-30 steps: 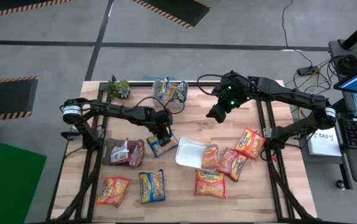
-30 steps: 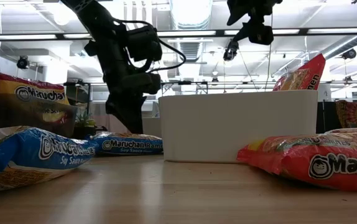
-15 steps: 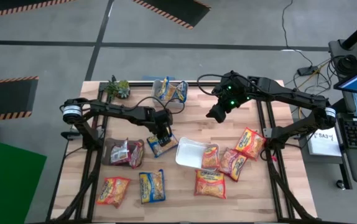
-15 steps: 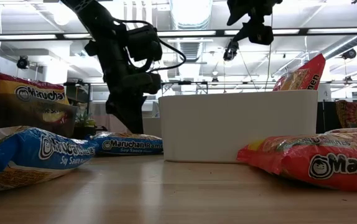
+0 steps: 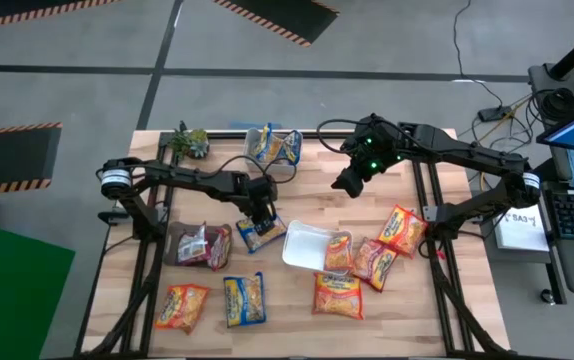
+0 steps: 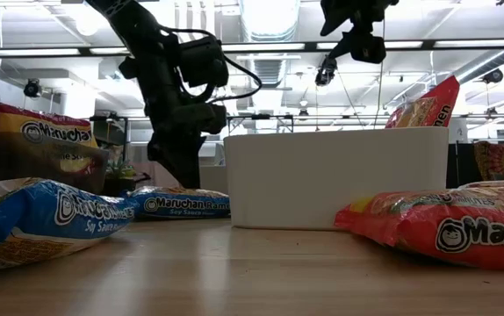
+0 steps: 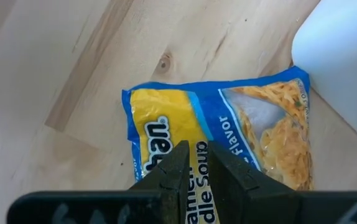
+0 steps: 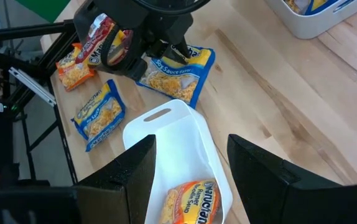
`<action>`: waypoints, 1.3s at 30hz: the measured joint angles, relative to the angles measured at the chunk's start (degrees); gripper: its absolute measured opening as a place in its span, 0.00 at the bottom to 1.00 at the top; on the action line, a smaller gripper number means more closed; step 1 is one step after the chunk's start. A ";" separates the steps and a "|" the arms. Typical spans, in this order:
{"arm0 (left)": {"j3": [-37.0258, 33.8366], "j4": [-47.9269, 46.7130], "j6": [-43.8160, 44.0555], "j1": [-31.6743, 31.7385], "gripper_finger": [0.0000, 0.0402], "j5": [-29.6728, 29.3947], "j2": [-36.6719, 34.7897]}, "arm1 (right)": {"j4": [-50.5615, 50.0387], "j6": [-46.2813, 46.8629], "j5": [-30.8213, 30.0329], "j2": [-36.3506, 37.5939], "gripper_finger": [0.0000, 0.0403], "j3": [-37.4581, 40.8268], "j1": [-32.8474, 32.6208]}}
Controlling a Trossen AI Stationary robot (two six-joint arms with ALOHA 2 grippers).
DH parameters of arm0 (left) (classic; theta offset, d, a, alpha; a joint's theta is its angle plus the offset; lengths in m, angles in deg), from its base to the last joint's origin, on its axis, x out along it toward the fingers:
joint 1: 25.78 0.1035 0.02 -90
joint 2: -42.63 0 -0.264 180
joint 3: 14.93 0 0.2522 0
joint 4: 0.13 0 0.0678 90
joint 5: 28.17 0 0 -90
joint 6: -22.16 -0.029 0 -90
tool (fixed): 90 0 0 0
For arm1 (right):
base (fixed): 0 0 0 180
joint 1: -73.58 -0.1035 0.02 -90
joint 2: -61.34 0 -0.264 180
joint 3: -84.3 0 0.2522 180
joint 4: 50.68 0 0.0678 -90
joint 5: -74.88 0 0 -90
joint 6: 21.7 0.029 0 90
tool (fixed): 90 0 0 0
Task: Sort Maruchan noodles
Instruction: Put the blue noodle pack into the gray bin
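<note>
A blue-and-yellow Maruchan packet (image 5: pixel 260 234) lies flat on the table beside the white tray (image 5: pixel 298 243); one corner of the packet touches the tray's wall (image 7: pixel 346 56). My left gripper (image 7: pixel 194 150) points steeply down and is shut on the packet's top face. My right gripper (image 8: pixel 191 155) hangs open high over the table's far middle (image 5: pixel 350 183) and holds nothing. An orange packet (image 5: pixel 338 252) lies in the white tray. My left gripper comes from above, slanting down, onto the printed top face of the blue-and-yellow packet (image 7: pixel 194 134), near the middle of it. Its two fingers stand almost together, with a thin strip of yellow wrapper between them. The packet lies flat on the table (image 6: pixel 182 204).
A clear bin with blue packets (image 5: pixel 273 146) and a small plant (image 5: pixel 187 142) stand at the far edge. A dark tray with red packets (image 5: pixel 195 243) is on the left. Loose packets lie near the front (image 5: pixel 183 306) (image 5: pixel 244 299) (image 5: pixel 338 294) and right (image 5: pixel 375 262) (image 5: pixel 402 230).
</note>
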 joint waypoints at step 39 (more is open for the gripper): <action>3.70 -7.36 -9.02 6.15 0.10 9.24 -0.04 | 0.00 2.36 -1.40 -3.55 0.46 0.00 0.50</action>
